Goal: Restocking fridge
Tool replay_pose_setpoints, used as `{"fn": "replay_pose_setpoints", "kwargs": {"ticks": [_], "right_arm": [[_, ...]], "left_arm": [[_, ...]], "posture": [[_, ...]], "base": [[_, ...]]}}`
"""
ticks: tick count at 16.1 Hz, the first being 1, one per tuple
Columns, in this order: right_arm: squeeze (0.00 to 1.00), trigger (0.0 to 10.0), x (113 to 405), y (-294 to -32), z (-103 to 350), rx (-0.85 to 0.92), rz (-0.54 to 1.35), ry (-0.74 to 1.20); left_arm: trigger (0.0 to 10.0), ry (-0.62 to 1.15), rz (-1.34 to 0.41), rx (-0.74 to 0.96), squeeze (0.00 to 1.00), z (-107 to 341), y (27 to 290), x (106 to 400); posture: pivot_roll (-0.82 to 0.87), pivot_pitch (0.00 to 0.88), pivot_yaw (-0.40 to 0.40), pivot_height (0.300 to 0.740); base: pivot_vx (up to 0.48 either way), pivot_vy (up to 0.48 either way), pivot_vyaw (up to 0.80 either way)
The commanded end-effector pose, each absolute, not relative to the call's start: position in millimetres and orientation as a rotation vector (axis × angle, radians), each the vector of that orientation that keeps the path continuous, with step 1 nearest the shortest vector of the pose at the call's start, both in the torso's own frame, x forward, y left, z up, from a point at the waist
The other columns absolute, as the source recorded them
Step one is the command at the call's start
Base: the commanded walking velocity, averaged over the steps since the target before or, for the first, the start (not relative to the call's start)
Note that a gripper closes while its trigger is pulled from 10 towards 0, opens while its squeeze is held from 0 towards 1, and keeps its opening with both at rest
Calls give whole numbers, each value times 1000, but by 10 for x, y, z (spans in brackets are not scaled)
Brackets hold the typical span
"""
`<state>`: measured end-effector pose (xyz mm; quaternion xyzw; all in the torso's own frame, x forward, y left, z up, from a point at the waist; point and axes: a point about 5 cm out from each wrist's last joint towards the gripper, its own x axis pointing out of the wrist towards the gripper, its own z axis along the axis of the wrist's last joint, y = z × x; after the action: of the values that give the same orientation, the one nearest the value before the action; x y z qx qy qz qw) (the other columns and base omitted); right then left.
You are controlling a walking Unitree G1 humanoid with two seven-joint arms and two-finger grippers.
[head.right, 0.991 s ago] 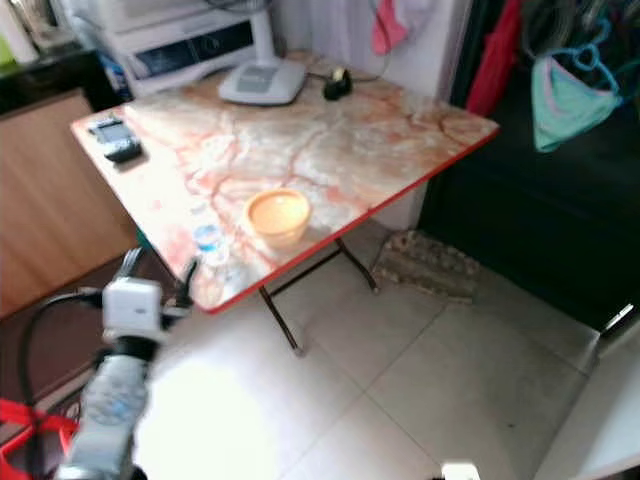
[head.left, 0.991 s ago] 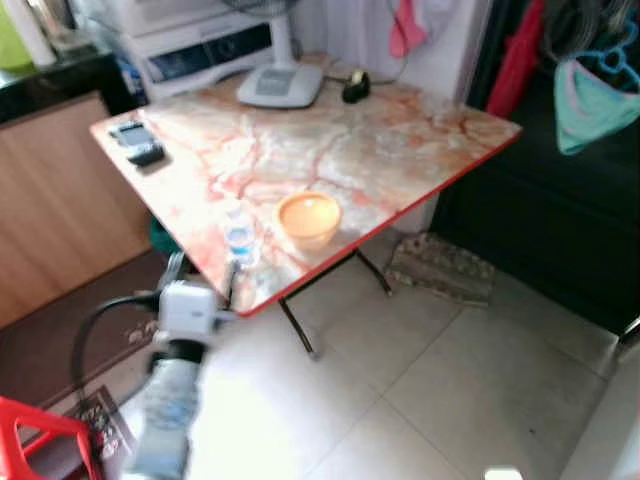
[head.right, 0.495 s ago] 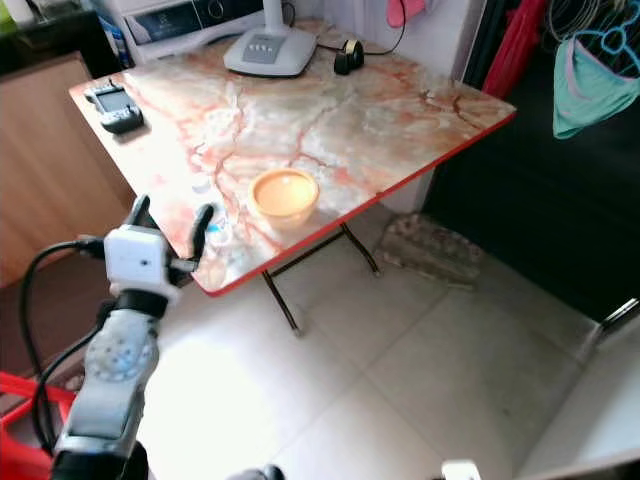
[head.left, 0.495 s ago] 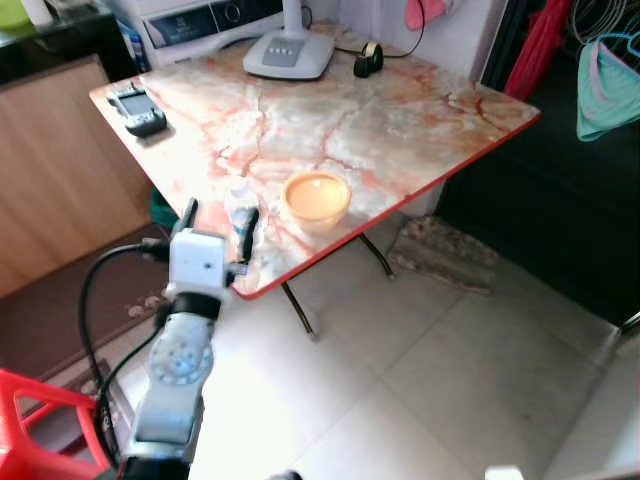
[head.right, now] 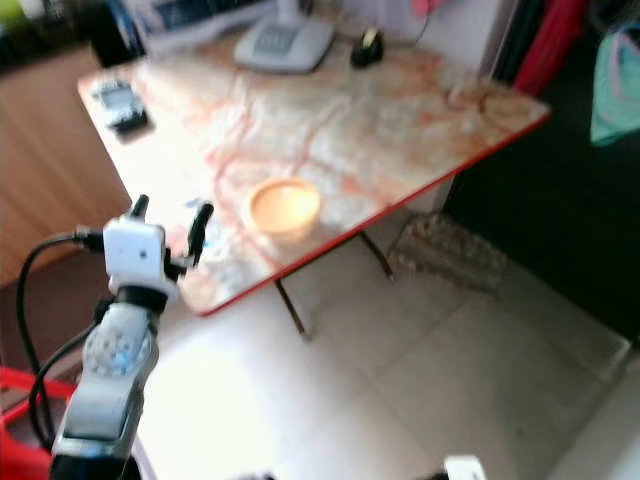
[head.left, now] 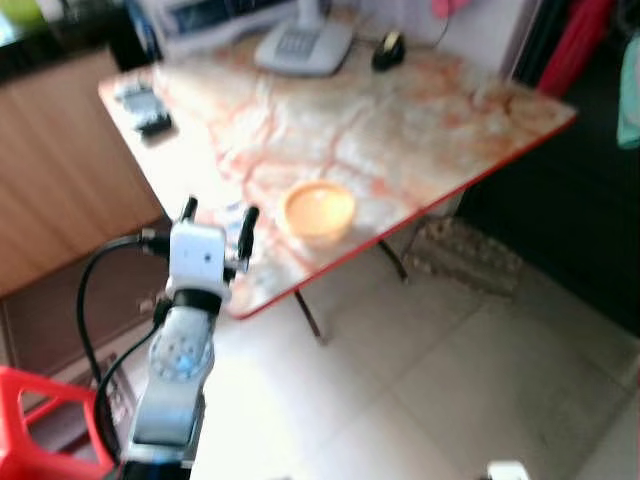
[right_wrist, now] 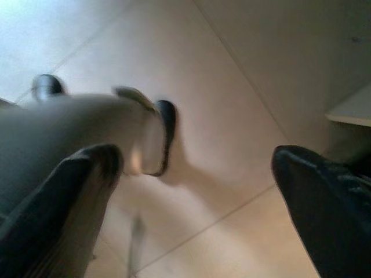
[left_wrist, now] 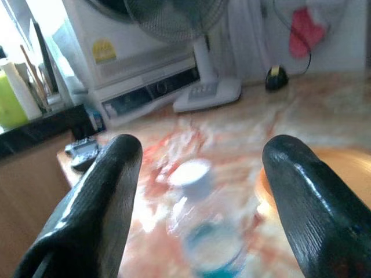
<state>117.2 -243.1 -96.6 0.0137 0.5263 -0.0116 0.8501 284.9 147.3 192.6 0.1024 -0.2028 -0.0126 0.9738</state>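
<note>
We are recording a desk [head.left: 420, 110] with a cream top veined in orange-red, edged in red. On it a bowl [head.left: 318, 210] is showing pale orange, and a clear bottle [left_wrist: 203, 226] is carrying a white cap and blue label. The fan base [head.left: 303, 45] is reading light grey. The left hand [head.left: 217, 222] is showing black fingers [left_wrist: 95, 202] on a white housing. The floor [head.left: 450, 380] is appearing as pale cream tiles. A red stool [head.left: 40, 425] is showing beside the arm.
</note>
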Motion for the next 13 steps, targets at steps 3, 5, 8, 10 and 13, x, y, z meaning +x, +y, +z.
{"fn": "replay_pose_setpoints", "kwargs": {"ticks": [3, 5, 8, 10, 13], "right_arm": [[0, 10000, 1112, -2408, -992, 55, -50, 1119], [0, 10000, 1115, -2405, -992, 55, -53, 1115], [0, 10000, 1122, -2409, -989, 44, -59, 1109], [0, 10000, 1117, -2408, -991, 68, -83, 1104], [0, 10000, 1111, -2408, -993, 79, -102, 1100]], "left_arm": [[10000, -436, -10, 235, 0, 2027, 1514, 2830], [10000, -455, -8, 250, 0, 2082, 1491, 2818], [10000, -468, 19, 282, 0, 2111, 1496, 2812], [10000, -503, 28, 301, 0, 2165, 1489, 2788], [10000, -512, 47, 321, 0, 2240, 1491, 2789]], "posture": [[161, 175, 4, 740], [165, 168, 5, 740], [170, 161, 6, 740], [173, 154, 7, 740], [177, 151, 7, 740]], "base": [[274, 0, 0], [257, 0, 0], [84, 0, 165], [0, 0, 516], [0, 0, 0]]}}
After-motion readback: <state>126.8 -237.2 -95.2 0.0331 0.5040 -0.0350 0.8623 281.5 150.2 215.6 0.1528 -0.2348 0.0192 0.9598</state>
